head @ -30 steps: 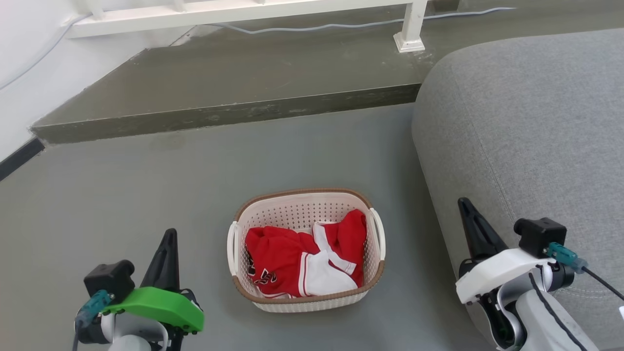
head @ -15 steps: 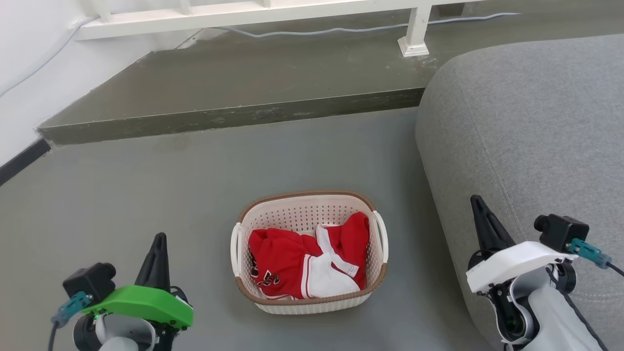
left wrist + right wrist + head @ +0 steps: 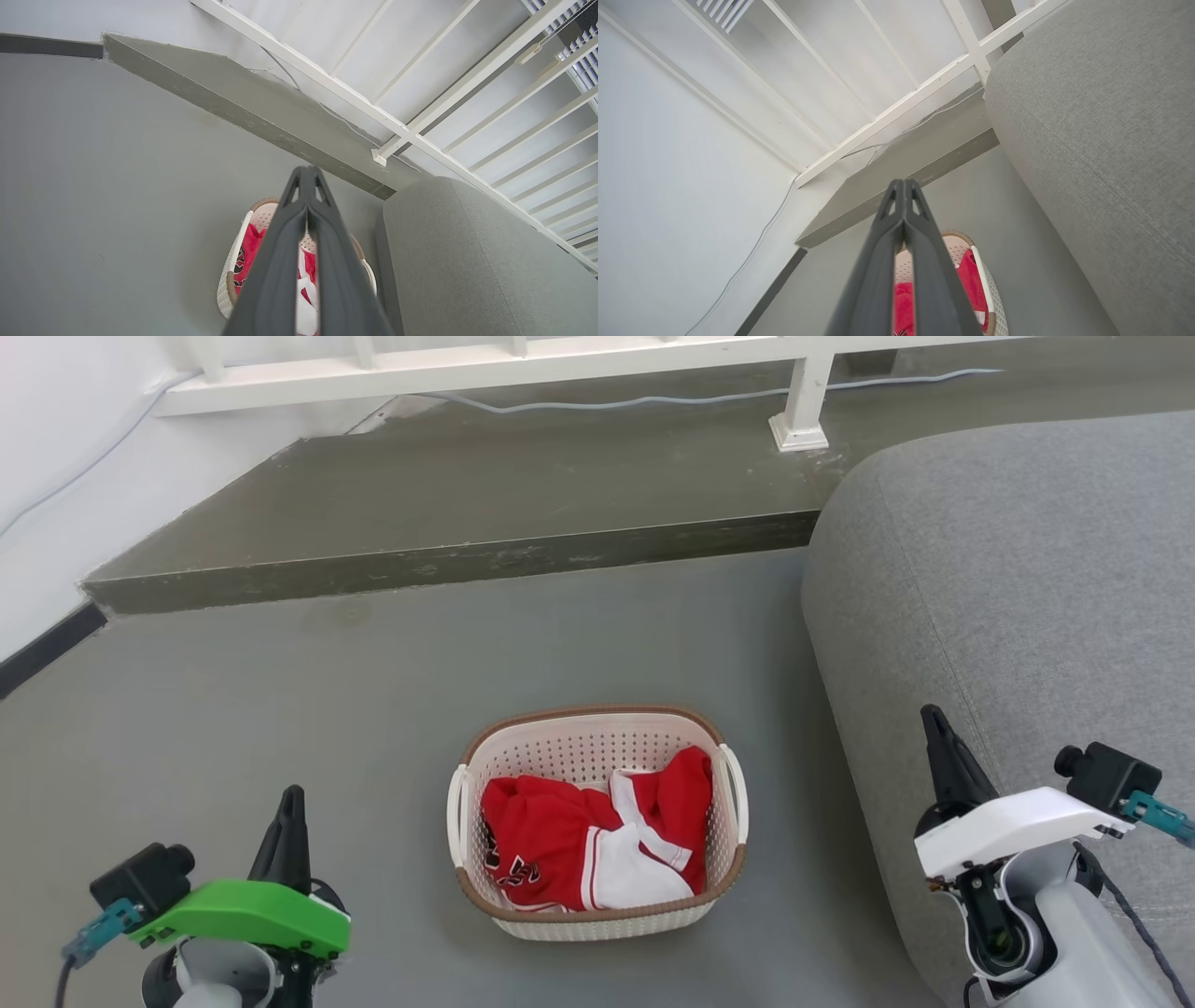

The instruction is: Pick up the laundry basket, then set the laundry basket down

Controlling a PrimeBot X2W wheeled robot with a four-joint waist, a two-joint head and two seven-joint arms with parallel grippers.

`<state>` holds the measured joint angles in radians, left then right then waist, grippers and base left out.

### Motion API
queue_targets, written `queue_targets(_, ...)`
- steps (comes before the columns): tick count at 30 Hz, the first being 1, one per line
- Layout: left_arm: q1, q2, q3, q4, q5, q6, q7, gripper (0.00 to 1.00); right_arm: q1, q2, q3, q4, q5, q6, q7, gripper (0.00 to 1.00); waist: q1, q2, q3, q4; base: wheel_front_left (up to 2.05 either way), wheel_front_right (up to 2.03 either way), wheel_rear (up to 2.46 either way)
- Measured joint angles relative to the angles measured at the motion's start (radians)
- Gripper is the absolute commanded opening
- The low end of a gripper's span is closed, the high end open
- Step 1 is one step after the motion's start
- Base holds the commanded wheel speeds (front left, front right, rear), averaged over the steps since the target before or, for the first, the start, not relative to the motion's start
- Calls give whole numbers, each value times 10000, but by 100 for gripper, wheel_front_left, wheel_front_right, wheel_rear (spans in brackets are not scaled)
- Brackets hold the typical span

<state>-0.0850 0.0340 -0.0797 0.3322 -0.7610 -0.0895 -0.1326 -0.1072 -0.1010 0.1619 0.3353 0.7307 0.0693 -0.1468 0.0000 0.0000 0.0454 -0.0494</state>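
The laundry basket (image 3: 597,758) stands on the grey floor, cream-white and perforated with a brown rim, holding red and white clothes (image 3: 588,840). White loop handles sit on its left (image 3: 456,803) and right (image 3: 738,782) sides. My left gripper (image 3: 292,795) is shut and empty, well to the basket's left. My right gripper (image 3: 932,717) is shut and empty too, off to the right in front of the sofa. In the left wrist view the shut gripper (image 3: 307,171) partly covers the basket (image 3: 236,263). The right wrist view shows its gripper (image 3: 903,183) tips together above the basket (image 3: 987,294).
A grey sofa (image 3: 1008,579) bulges in on the right, close to the basket and my right arm. A raised dark step (image 3: 448,513) runs across behind the basket, with a white railing (image 3: 523,359), its post (image 3: 801,401) and a cable (image 3: 653,399) on it. A white wall (image 3: 56,439) lies left.
The head view has shifted, so the step and sofa sit lower and further right. Both grippers have spread further outward from the basket. The basket stays on the floor.
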Motion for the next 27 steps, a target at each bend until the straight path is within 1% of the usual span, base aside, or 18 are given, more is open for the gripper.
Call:
queue_targets(6, 0, -2, 138, -29, -610, -79, 188, 0, 0, 48, -228, -23, 658, 8, 196, 0, 0, 0, -32, 38, 0, 0, 0)
queue_targets(27, 0, -4, 558, -174, -2828, -117, 840, 0, 5, 163, -974, -121, 2930, 144, 859, 0, 0, 0, -145, 168, 0, 0, 0)
